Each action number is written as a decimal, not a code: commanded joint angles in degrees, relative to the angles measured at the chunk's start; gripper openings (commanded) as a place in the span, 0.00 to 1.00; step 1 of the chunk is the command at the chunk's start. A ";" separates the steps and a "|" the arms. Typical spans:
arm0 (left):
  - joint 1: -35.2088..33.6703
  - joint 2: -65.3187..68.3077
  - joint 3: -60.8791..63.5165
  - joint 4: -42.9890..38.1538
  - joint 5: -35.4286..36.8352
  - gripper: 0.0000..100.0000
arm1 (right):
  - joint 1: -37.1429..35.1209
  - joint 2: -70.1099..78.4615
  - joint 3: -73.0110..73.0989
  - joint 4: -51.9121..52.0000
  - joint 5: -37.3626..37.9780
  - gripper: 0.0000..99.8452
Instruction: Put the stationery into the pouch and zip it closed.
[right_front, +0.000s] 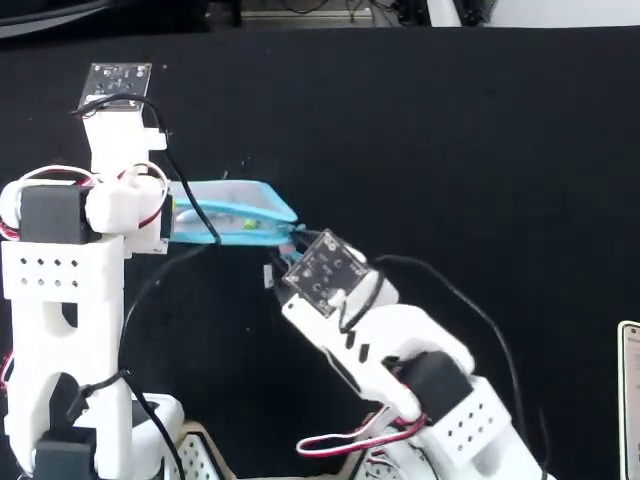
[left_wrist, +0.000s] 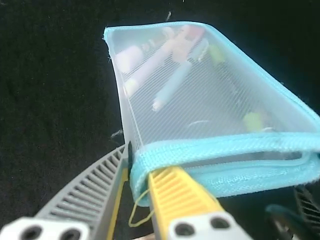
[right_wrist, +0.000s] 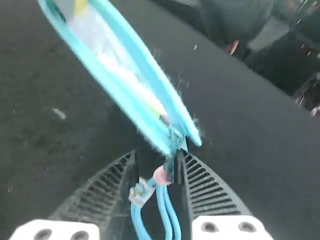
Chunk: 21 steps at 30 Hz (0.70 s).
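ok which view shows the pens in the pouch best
The left wrist view: the pens show plainly through the clear pouch. The high view shows the pouch from above, its contents only faint specks. The right wrist view sees the pouch edge-on, with no pen to make out.

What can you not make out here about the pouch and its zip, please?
High view: the left arm's wrist covers the pouch's left end.
Left wrist view: the stationery shows vaguely through the pouch wall; the items cannot be counted.
Right wrist view: the zip is seen open, but its far end is out of the picture.
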 joint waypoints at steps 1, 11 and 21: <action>0.22 -0.70 -1.19 0.09 -0.53 0.03 | 1.05 -0.48 3.30 -3.96 -0.44 0.12; -0.04 -0.70 -1.27 0.26 -4.57 0.03 | 5.80 -0.66 13.85 -18.64 -0.44 0.17; -6.37 -0.70 -1.27 0.26 -11.25 0.03 | 5.54 -0.66 20.18 -28.92 -0.44 0.16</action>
